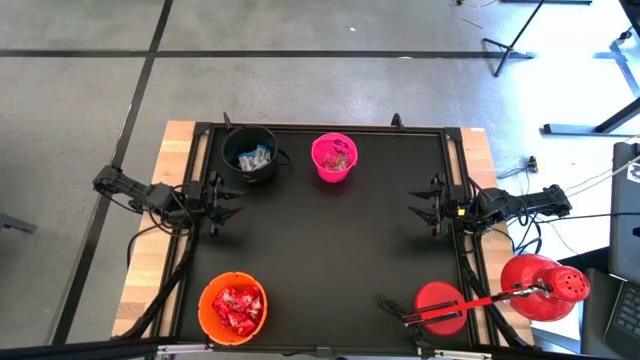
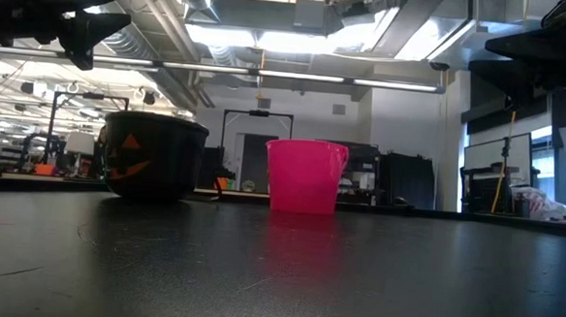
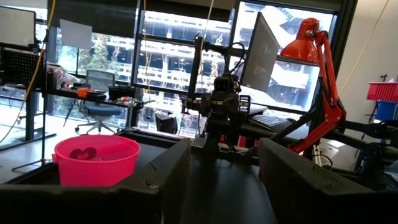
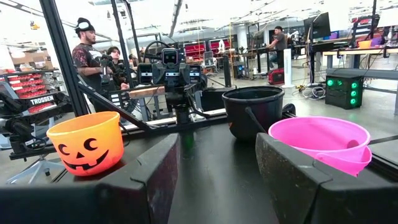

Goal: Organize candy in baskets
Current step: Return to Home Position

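Observation:
Three small buckets stand upright on the black table. The black bucket (image 1: 249,153) near the far edge holds blue-and-white bars. The pink bucket (image 1: 334,156) beside it holds a few dark wrappers. The orange bucket (image 1: 232,307) at the near left holds red shiny packets. My left gripper (image 1: 228,204) hovers open at the table's left edge, above the surface. My right gripper (image 1: 420,204) hovers open at the right edge, facing it. In the low view the black bucket (image 2: 153,156) and pink bucket (image 2: 305,175) rest on their bases.
A red desk lamp (image 1: 545,286) with a round red base (image 1: 440,306) sits at the table's near right corner, its arm lying across the edge. The table's middle (image 1: 330,250) between the two grippers is bare black surface. People stand in the room beyond the table.

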